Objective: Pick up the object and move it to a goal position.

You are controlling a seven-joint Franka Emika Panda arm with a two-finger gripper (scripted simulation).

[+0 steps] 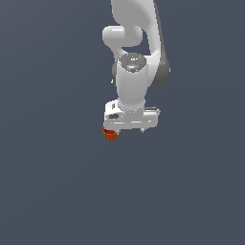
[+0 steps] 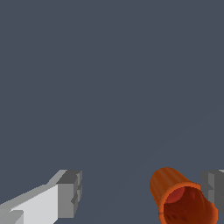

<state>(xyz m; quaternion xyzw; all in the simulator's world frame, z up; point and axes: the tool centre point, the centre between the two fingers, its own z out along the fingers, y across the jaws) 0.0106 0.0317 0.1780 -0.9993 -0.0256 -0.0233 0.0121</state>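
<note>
The object is a small orange-red ribbed cup with a darker red inside. In the exterior view it shows just under the edge of the white gripper hand on the exterior view's left. My gripper points down over it, its fingers mostly hidden by the hand. In the wrist view the cup is tilted with its mouth toward the camera. It sits between the two grey fingertips, close to one and far from the other. The gripper is open, with a wide gap between the jaws.
A plain dark grey-blue surface fills both views. The white arm rises behind the gripper at the top of the exterior view.
</note>
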